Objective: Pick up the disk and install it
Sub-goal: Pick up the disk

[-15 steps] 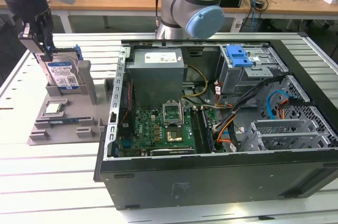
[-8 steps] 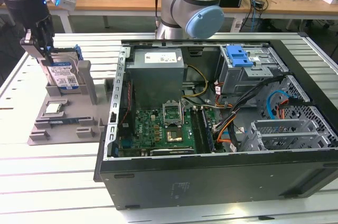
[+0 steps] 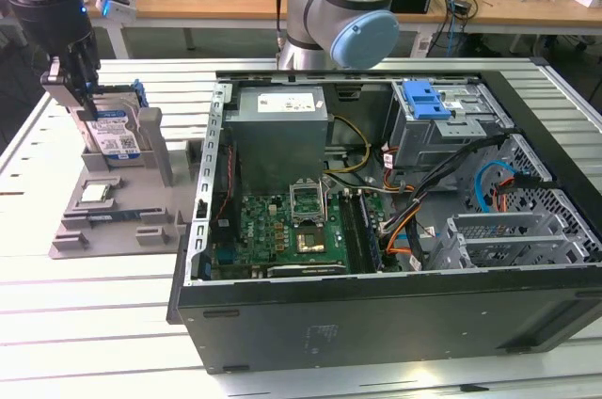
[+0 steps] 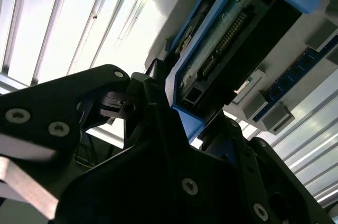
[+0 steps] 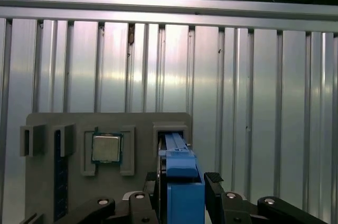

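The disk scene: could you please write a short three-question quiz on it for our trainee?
1. True or false: the disk lies inside the case.
2. What lies flat on the grey holder near the disk? A) a fan B) a processor C) a screwdriver
3. Fill in: in the exterior view, the gripper is on the case's ___ side.
Key: 1 false; 2 B; 3 left.

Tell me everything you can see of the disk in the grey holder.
The disk is a flat silver drive with a white-and-blue label, in a blue plastic frame. It stands on edge in the grey holder at the exterior view's left, beside the computer case. Its pin connector shows in the second wrist view. The gripper is closed on its upper end.
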